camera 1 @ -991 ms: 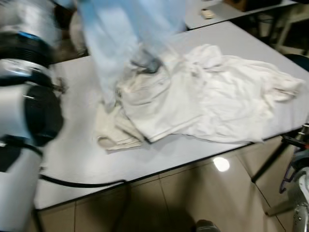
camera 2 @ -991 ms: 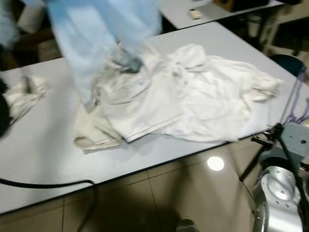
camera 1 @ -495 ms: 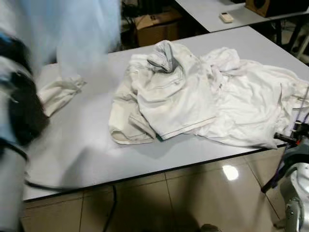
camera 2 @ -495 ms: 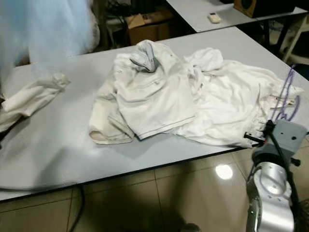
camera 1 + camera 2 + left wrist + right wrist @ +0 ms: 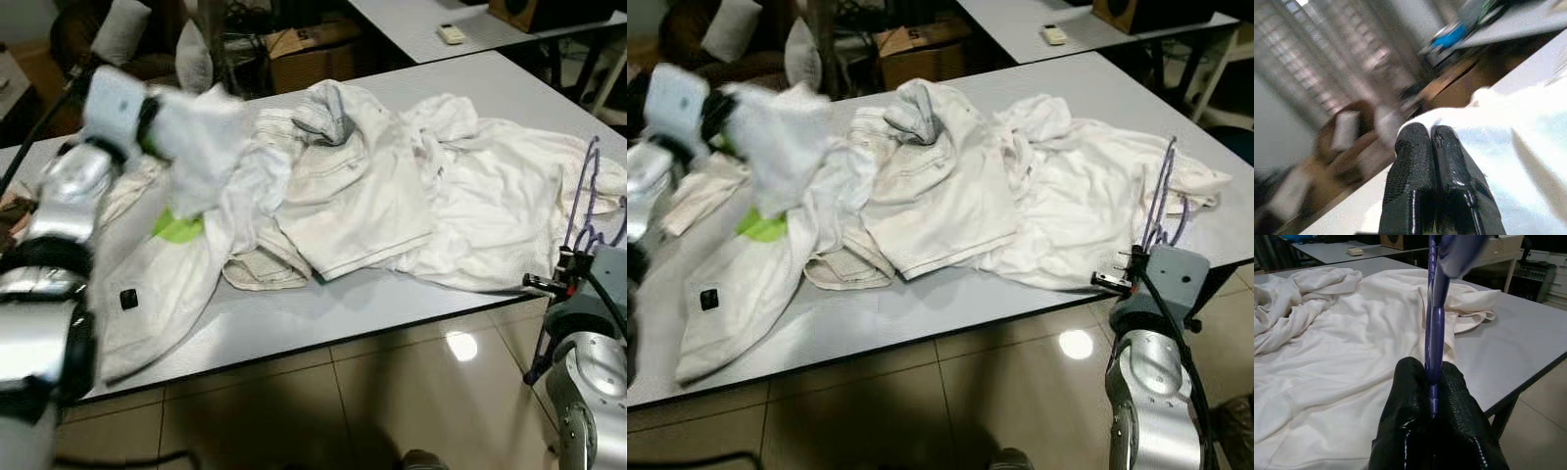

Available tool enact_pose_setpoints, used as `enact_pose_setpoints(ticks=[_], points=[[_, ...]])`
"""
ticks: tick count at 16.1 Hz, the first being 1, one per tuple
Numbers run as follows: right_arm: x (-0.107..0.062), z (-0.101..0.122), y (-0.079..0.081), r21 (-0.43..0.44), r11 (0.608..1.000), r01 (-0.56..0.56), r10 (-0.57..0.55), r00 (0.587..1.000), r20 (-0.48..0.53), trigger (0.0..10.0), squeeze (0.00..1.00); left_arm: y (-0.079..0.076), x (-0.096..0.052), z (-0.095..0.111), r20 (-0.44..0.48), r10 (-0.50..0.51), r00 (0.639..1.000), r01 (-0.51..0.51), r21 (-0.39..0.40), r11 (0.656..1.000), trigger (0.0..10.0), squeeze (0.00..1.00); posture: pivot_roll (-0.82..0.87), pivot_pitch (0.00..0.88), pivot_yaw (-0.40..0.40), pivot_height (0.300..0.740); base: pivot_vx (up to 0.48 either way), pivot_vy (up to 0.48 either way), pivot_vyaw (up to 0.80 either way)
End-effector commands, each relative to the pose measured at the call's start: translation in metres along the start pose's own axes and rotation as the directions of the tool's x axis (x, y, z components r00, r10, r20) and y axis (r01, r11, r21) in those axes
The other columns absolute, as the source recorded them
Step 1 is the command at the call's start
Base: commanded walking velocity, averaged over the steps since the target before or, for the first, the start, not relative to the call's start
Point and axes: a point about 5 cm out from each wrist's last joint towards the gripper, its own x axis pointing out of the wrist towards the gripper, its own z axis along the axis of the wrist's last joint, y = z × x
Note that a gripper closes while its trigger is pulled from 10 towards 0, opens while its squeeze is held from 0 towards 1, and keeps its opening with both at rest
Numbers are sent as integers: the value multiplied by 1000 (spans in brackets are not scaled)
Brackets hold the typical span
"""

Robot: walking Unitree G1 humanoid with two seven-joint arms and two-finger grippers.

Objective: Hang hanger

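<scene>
My right claw is clamped on the purple hanger, holding it upright off the tabletop edge at about 4 o'clock, I judge so a garment can be fed onto it. My left claw has its fingers pressed together with white cloth beyond them; whether it pinches that cloth I cannot tell. At 9 o'clock the left arm is down at a shirt lying on the table by the pile of white clothes.

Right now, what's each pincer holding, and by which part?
Right pincer: purple hanger, pinched on its thin wire. Left pincer: shut on white garment; which part cannot be told.
</scene>
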Motion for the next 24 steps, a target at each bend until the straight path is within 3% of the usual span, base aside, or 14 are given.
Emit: enact_pose_setpoints(ticks=[1, 3, 6, 8, 9, 10, 11, 12, 14, 16, 19, 21, 23, 24], points=[[-1, -1, 5, 7, 1000, -29, 30, 1000, -3, 10000, 0, 20, -5, 1, -11, 90, 996, -89, 84, 992, 0, 0, -221, 0, 137, 740, 0, 0, 0], [-1, -1, 4, 3, 999, -33, 33, 999, -5, 10000, 0, 30, -13, -2, -20, 113, 993, -107, 202, 974, 0, 0, -214, 0, 132, 740, 0, 0, 0], [0, -2, 8, -1, 999, -53, 53, 999, -8, 10000, 0, -12, -18, -22, -127, -216, 968, 234, 152, 960, 0, 0, -212, 0, 137, 740, 0, 0, 0], [-1, -3, 8, 3, 999, -53, 53, 999, -7, 10000, 0, -59, -42, -46, -198, -535, 821, 549, 18, 836, 0, 0, -210, 0, 137, 740, 0, 0, 0], [-1, -3, 8, 4, 999, -53, 53, 999, -8, 10000, 0, -66, -47, -45, -196, -582, 789, 593, -6, 806, 0, 0, -210, 0, 137, 740, 0, 0, 0], [-1, -4, 9, 3, 998, -56, 56, 998, -8, 10000, 0, -67, -53, -52, -303, -589, 749, 618, 1, 786, 3451, 0, -212, 0, 139, 740, 0, 0, 0], [-1, -3, 9, 3, 998, -59, 59, 998, -5, 10000, 0, -57, -51, -55, -350, -547, 761, 592, 29, 805, 10000, 0, -218, 0, 143, 740, 0, 0, 0], [0, -3, 8, 2, 998, -58, 58, 998, -3, 10000, 0, -50, -46, -44, -277, -554, 785, 574, -11, 819, 10000, 1000, -219, 0, 145, 740, 0, 0, 0], [0, -3, 6, -1, 999, -53, 53, 999, 0, 10000, 0, -46, -50, -28, -204, -649, 733, 649, -75, 757, 10000, 1000, -223, 0, 150, 740, 0, 0, 0], [-2, -2, 2, 1, 999, -32, 32, 999, 4, 10000, 0, -41, -68, -5, -89, -822, 562, 805, -166, 569, 10000, 1000, -233, 0, 161, 740, 0, 0, 0], [-2, -2, 0, 5, 1000, -21, 21, 1000, 6, 10000, 0, -39, -64, 18, 105, -831, 546, 826, -231, 514, 10000, 1000, -238, 0, 165, 740, 0, 0, 0], [-3, -1, 1, 8, 1000, -18, 18, 1000, 9, 10000, 0, -64, -50, 35, 249, -807, 535, 838, -279, 469, 10000, 1000, -251, 0, 174, 740, 0, 0, 0], [-3, 0, 1, 13, 1000, -12, 12, 1000, 14, 10000, 0, -92, -37, 30, 207, -811, 547, 827, -284, 485, 10000, 1000, -267, 0, 179, 740, 0, 0, 0], [-4, 1, 1, 16, 1000, -8, 7, 1000, 15, 10000, 0, -106, -28, 24, 168, -793, 586, 799, -283, 531, 10000, 1000, -274, 0, 182, 740, 0, 0, 0]])
